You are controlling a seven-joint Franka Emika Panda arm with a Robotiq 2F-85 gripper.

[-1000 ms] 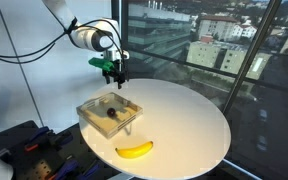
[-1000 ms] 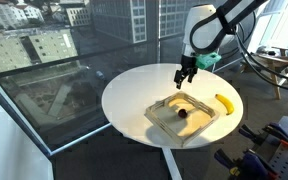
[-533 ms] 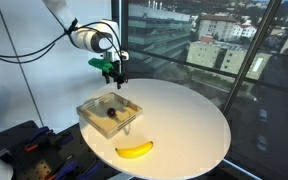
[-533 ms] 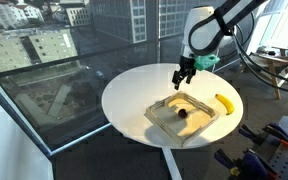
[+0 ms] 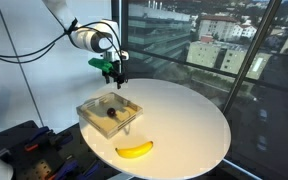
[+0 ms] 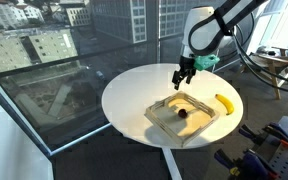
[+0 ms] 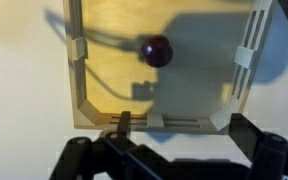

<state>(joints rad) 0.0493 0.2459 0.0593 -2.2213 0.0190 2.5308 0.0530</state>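
While wide apart, fingers above tray edge.

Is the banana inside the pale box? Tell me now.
No, the banana lies on the round table beside the pale box, which holds only a dark ball.

The white jointed arm reaches across and bends downward; its black and green gripper points straight down, jaws spread wide.
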